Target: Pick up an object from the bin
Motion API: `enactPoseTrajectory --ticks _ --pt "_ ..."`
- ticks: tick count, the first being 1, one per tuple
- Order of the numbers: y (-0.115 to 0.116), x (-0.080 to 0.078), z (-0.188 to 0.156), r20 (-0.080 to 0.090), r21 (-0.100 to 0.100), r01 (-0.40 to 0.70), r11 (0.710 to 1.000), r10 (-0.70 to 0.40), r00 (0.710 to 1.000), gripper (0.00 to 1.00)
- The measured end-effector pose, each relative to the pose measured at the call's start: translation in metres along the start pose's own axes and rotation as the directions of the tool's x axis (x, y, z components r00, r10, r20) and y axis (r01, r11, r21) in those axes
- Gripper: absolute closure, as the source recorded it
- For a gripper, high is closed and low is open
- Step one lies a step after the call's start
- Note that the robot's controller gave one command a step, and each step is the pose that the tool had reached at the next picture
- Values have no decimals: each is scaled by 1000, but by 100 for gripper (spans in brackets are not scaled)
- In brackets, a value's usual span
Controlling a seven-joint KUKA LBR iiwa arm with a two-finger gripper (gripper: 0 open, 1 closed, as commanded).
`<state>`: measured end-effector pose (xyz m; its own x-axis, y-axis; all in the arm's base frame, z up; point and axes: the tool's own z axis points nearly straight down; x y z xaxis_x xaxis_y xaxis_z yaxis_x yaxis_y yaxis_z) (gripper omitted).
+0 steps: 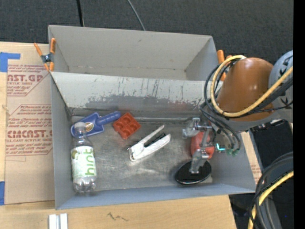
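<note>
When viewed from above and a little to one side: first and largest, a grey metal bin [143,75] with sloping walls and a scuffed floor, a few loose things spread across that floor. Next in size, reaching in over the right rim, the robot arm [245,87], its wrist wrapped in a rounded orange cover with yellow and black cables looped around it. At far left, lying on its side along the left wall, a clear plastic bottle [83,163] with a green-lettered label, cap end toward the back. Near the middle, set on a slant, a white clip-like tool [148,144] with a black strip along its top (possibly a stapler, hard to say). Just behind the bottle's cap, a blue plastic scoop [95,123], handle pointing right. At front right, close to the front wall, a flat, round black disc [193,174]. Standing upright on the right side of the floor, the metal gripper [196,163], lower end down over the disc's back edge; open or closed, cannot be told from this angle. Between scoop and white tool, a red studded building brick [126,125]. Smallest, a red rounded thing [194,144] right beside the gripper's upper part, partly hidden by it, just behind the black disc; held or merely touched, not clear.
</note>
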<state>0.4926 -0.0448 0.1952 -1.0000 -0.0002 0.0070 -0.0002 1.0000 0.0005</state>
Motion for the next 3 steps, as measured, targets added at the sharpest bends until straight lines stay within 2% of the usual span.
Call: enactPoseTrajectory --ticks 1,2,3 --pt "0 -2 -4 8 1 1 1000 -1 1000 0" --pt "-15 6 108 -12 -11 43 999 -43 999 100" --pt "-15 6 108 -12 -11 43 999 -43 999 100"
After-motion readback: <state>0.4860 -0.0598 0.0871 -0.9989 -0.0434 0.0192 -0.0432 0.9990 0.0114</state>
